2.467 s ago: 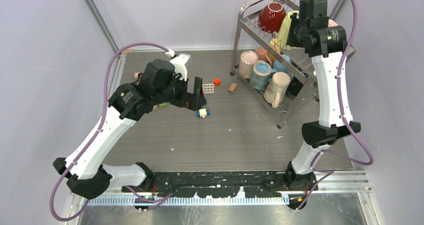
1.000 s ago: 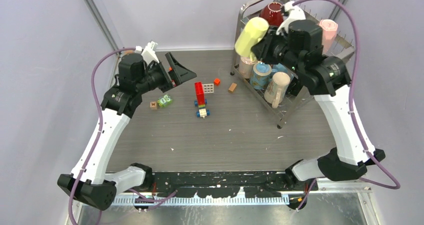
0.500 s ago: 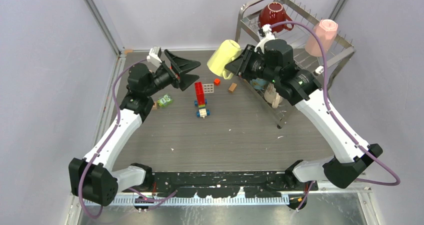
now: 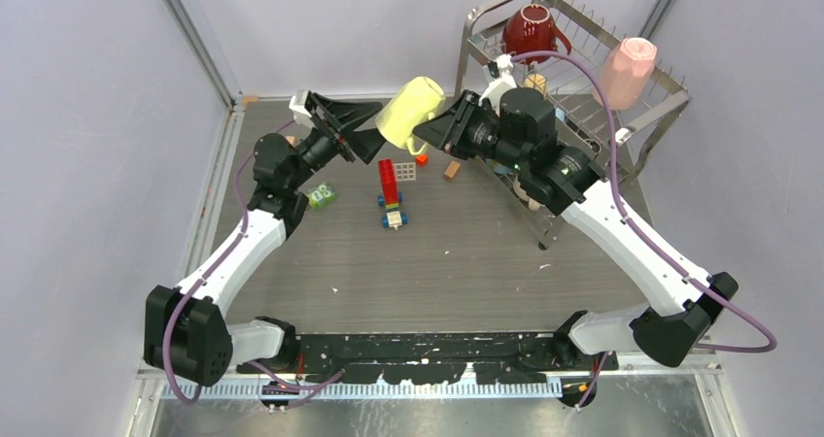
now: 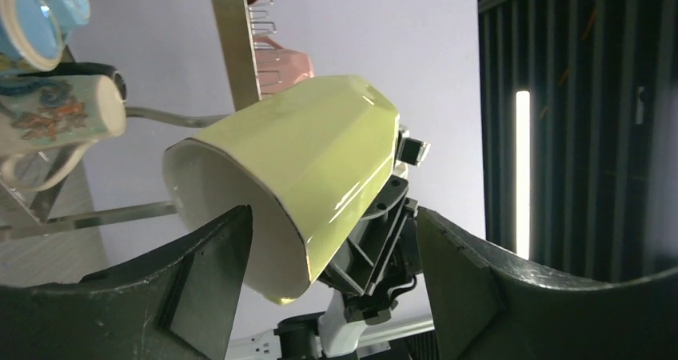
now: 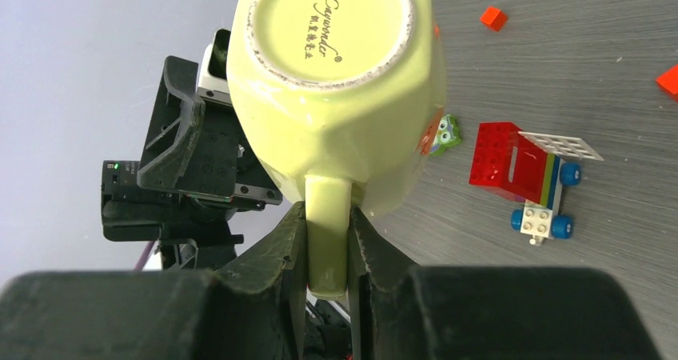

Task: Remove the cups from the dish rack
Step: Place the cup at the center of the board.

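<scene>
The step in hand looked like a hand-over. The right tool [image 6: 328, 234] was clamped narrow on the handle of the yellow mug [image 4: 410, 113]. It held the mug in the air over the far middle of the surface [image 4: 466, 262], left of the rack [image 4: 473, 39], with its mouth turned toward the left arm. The left tool [image 5: 328, 244] stood wide, one finger on each side of the mug's rim end. Whether either finger touched it could not be told.

A red mug [image 4: 530, 31] and a pink mug [image 4: 625, 71] sat on the rack's top tier, with more below. The task was therefore probably in its early part.

Next, the left tool would need to close squarely on the mug's wall before the right let go of the handle. It would then have to set the mug down away from the toy blocks [image 4: 389, 180].
</scene>
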Available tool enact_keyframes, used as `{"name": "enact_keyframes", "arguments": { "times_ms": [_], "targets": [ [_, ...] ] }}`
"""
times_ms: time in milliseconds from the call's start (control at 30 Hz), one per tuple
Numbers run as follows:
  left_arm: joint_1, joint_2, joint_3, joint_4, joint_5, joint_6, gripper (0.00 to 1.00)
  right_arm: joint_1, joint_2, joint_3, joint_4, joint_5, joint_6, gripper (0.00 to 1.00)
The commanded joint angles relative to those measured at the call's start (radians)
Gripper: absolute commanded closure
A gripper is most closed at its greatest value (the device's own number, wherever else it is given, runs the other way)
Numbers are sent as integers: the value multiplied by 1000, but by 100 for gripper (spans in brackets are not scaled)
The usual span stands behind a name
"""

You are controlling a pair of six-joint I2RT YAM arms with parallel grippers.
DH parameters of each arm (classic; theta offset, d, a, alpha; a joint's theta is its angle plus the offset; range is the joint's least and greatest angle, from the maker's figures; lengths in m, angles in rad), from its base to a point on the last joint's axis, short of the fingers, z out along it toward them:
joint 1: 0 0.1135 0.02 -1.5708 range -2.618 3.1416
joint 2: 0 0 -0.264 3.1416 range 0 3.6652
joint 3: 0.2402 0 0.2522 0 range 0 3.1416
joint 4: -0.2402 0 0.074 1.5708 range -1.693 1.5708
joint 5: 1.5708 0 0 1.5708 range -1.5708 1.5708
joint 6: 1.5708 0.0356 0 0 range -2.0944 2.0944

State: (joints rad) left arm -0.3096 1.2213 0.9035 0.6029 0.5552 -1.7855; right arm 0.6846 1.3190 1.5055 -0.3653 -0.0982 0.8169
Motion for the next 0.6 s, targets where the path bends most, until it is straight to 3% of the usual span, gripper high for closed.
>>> {"name": "enact_keyframes", "arguments": {
  "times_ms": [0,167,367,467,567],
  "targets": [
    [-29,22,-4,232,-67,-126,27,15,-65,6,230,-6,27,99],
    [-64,37,-1,296,-105,-162,39,18,-72,-11,253,-5,33,99],
    [-73,48,-9,353,-138,-188,61,20,-82,-49,304,-4,68,99],
    [-75,47,-8,365,-144,-189,77,22,-85,-60,321,-2,77,99],
    [-77,45,-3,373,-149,-182,99,32,-83,-65,321,3,77,99]
  ]
}}
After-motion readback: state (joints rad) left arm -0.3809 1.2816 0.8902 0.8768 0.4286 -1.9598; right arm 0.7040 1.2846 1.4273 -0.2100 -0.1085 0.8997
